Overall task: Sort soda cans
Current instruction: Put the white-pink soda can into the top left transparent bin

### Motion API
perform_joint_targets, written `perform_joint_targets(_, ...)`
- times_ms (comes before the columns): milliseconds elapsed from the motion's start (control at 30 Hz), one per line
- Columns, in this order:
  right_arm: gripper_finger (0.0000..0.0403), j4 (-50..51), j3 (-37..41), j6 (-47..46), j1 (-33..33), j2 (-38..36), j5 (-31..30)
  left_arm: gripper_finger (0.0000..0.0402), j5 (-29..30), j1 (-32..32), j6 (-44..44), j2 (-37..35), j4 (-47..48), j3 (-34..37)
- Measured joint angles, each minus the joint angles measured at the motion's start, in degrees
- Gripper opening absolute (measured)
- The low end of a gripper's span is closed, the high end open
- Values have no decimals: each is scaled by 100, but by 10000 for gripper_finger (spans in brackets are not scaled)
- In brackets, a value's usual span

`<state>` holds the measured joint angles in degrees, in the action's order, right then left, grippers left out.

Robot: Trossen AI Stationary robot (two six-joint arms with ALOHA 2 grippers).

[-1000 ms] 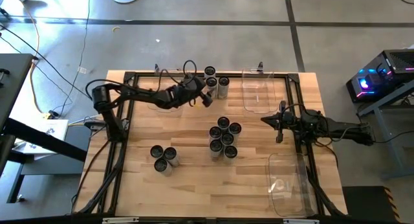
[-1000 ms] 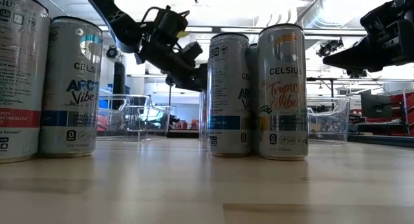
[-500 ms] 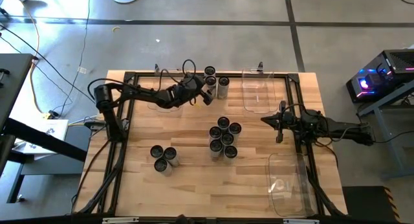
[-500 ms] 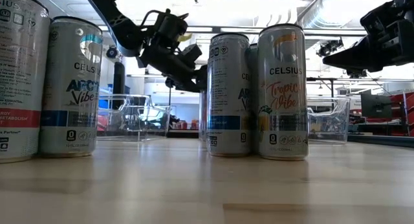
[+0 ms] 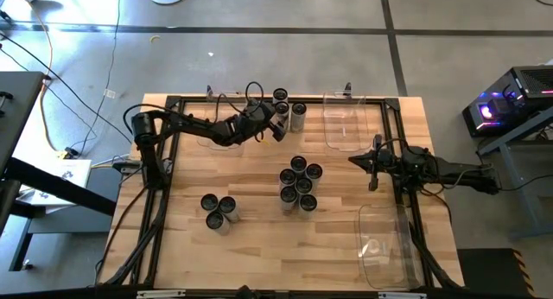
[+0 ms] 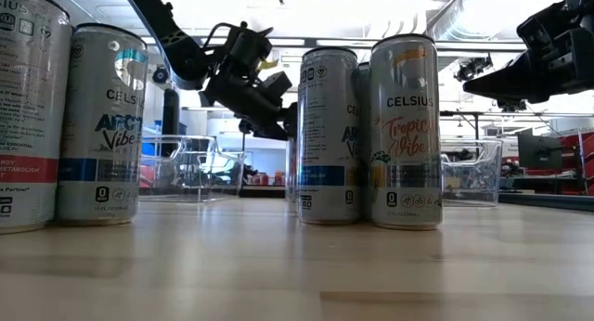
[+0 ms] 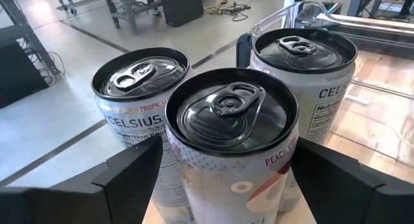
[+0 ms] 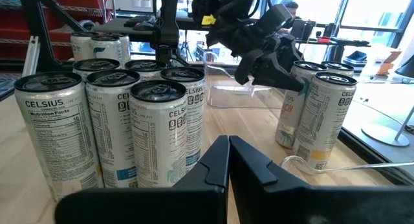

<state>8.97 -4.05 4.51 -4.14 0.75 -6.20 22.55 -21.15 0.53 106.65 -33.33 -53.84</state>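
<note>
Three soda cans (image 5: 282, 107) stand upright at the table's far edge. My left gripper (image 5: 276, 126) reaches level toward them and is open. Its fingers (image 7: 129, 179) stand on either side of the nearest can (image 7: 231, 136), which has a peach label; whether they touch it I cannot tell. Two more cans (image 7: 139, 88) stand right behind that one. Several cans (image 5: 299, 185) are clustered at mid table, and three cans (image 5: 218, 208) stand near the left front. My right gripper (image 5: 373, 165) waits shut at the right, clear of the cans.
One clear plastic bin (image 5: 343, 122) sits at the far right, another (image 5: 383, 245) at the near right, and a third (image 5: 207, 133) lies under my left arm. Bare wood lies between the can groups.
</note>
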Motion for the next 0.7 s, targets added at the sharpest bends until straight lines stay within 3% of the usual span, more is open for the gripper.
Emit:
perform_joint_targets(467,5,0,-2,0,2,0,2,261,-61,22,-100,-71,112,1)
perform_joint_targets(700,5,0,-2,0,0,0,-1,250,-56,176,-377,-619,653,11)
